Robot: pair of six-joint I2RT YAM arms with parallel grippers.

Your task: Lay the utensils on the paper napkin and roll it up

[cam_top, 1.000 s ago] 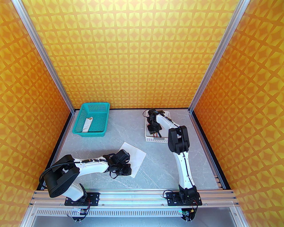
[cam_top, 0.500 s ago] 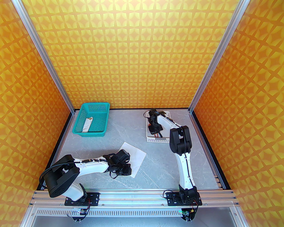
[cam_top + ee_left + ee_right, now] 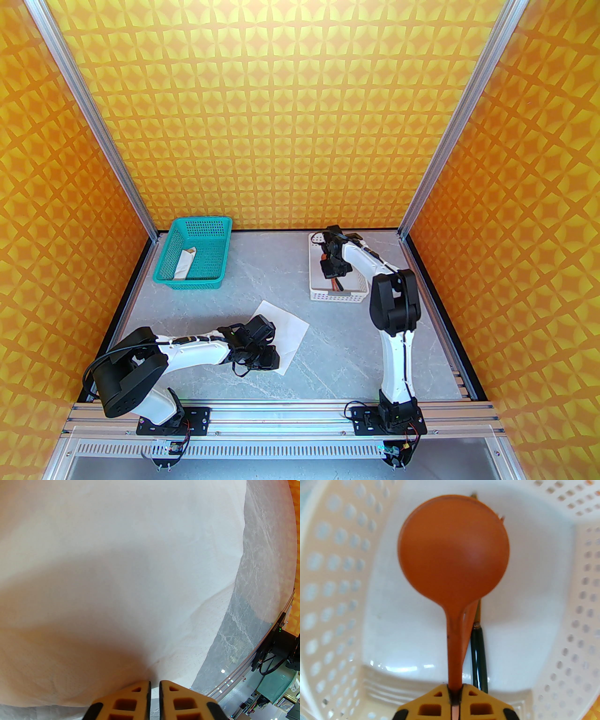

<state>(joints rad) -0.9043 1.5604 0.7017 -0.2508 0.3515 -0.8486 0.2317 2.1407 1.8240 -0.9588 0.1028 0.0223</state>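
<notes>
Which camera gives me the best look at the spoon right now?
Right wrist: the spoon shows its round bowl close and whole, handle clamped in the right gripper. Top external gives at best a small reddish sliver in the white basket.

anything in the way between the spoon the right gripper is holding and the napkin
The spoon, pinched by the right gripper, is inside the white basket, so its near wall stands between it and the napkin. The left gripper sits at the napkin's near edge; the far part is bare.

No text can be read (small print on a black bracket [image 3: 276, 630] blurs)
</notes>
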